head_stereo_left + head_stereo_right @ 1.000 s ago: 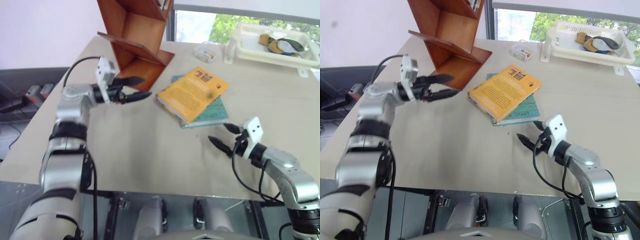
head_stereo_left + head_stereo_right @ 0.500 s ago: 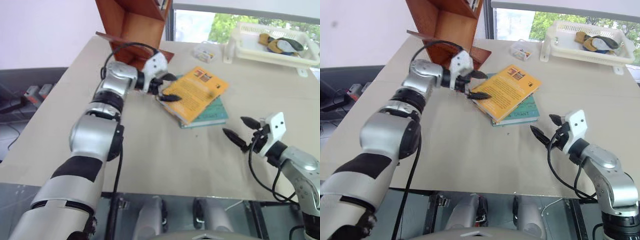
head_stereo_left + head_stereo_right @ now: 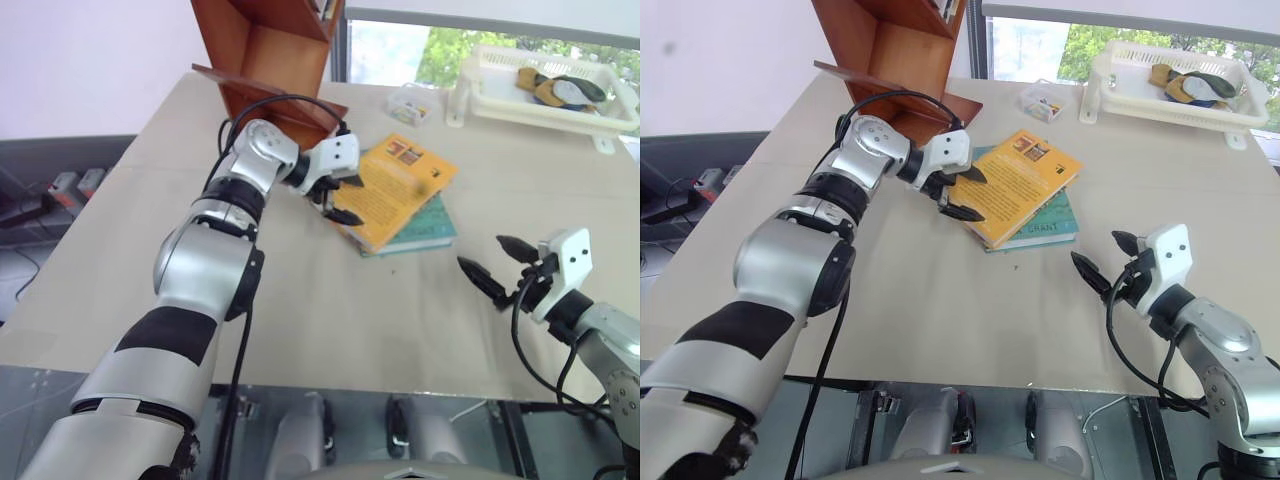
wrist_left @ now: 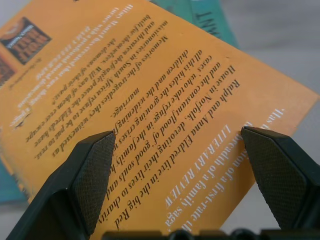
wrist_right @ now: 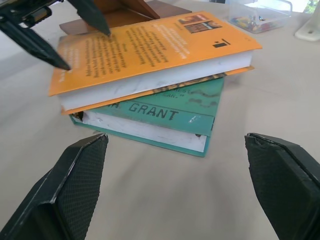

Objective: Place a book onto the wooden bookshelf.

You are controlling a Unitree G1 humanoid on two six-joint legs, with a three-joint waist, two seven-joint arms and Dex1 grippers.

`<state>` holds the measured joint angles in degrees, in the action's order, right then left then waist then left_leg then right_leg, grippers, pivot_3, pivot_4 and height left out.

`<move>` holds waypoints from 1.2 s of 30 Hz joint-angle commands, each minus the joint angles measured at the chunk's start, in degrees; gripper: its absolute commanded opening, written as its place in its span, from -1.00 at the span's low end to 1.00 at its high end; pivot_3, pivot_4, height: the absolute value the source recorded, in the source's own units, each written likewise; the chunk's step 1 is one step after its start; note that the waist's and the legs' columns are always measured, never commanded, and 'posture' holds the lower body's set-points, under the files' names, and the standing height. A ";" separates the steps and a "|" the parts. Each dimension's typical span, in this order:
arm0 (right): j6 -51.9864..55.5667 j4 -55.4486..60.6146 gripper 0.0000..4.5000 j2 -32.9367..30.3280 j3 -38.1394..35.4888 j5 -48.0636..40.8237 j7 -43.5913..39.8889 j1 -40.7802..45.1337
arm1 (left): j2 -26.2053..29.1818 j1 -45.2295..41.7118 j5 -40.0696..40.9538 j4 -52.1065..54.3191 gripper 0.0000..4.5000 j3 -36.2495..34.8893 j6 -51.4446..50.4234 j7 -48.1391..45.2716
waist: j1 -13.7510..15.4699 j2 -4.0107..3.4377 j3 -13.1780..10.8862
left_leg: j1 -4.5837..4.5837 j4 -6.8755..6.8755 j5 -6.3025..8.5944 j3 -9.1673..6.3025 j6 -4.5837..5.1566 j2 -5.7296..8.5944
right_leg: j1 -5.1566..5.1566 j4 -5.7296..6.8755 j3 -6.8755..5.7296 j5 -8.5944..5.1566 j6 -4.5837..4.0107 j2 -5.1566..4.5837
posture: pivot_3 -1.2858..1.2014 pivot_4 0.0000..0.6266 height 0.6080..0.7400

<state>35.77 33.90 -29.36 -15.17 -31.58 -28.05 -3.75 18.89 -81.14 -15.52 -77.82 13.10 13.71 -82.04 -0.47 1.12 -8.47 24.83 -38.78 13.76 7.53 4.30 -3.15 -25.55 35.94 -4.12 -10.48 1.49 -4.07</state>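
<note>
The left gripper (image 3: 963, 195) is held wide open over the near left corner of the book (image 3: 1018, 185), its two black fingers spread above the orange cover and angled downward; no contact with the cover can be made out, and nothing is gripped. In the left wrist view the cover's print is framed between the two pads (image 4: 92, 172), which suggests the jaws are being lined up for a pinch at that corner or edge. The book is seen lying flat, cover up, stacked on a thinner teal book (image 3: 1050, 220), so its white page edges are raised off the table (image 3: 940, 300) and a finger could probably be slipped under the overhang. The bookshelf (image 3: 895, 60) stands just beyond the book, toward the far left of it, its slanted boards open toward the table; the short reach from book to shelf is likely why the left arm is used. The right gripper (image 3: 1102, 258) is held open and empty, well apart from the book on its near right side, pointed toward the stack, perhaps kept ready as a brace. Farther beyond the book, a small clear box (image 3: 1045, 100) and a white basket (image 3: 1170, 90) are left out of the way. The book is not yet lifted.
</note>
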 commanded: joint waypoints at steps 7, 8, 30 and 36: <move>-1.73 -0.28 1.00 -0.39 -0.52 0.60 0.54 1.08 | 0.78 -1.29 0.30 -0.16 0.97 0.34 -0.40 -10.46 | -0.03 0.00 0.00 | 0.01 -0.06 0.01 -0.01 0.01 -0.01 | 0.00 0.02 0.00 -0.02 -0.02 0.00 | 0.03 -0.52 0.57; -1.79 -0.43 1.00 -0.40 -0.41 0.72 0.51 1.24 | 0.80 -1.19 0.50 -0.23 0.97 0.81 -0.06 -10.46 | -0.04 0.00 0.00 | 0.01 -0.07 0.01 -0.02 0.02 -0.01 | 0.01 0.02 0.00 -0.02 -0.02 0.00 | 0.03 -0.52 0.57; -2.14 -1.62 1.00 -0.06 1.30 1.18 0.40 2.95 | -0.18 -1.46 13.41 1.43 0.97 11.09 2.31 -10.46 | 0.01 0.00 0.00 | 0.04 -0.25 0.06 -0.02 0.10 -0.01 | 0.03 0.06 0.04 0.00 -0.04 0.00 | 0.03 -0.52 0.57; -1.97 -2.82 1.00 -0.23 2.61 1.47 0.09 4.63 | 2.92 -5.00 18.82 1.31 0.97 2.48 -3.15 -10.44 | -0.07 0.01 -0.02 | 0.12 -0.30 0.08 -0.03 0.13 -0.02 | -0.01 0.06 0.04 -0.01 -0.03 0.00 | 0.03 -0.52 0.57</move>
<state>34.80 30.85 -29.28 -12.13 -29.92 -27.71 -0.33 19.52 -82.76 1.22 -77.55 20.08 12.47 -92.27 -0.54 1.14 -8.48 24.95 -39.09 13.84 7.50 4.43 -3.18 -25.56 36.00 -4.08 -10.49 1.46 -4.06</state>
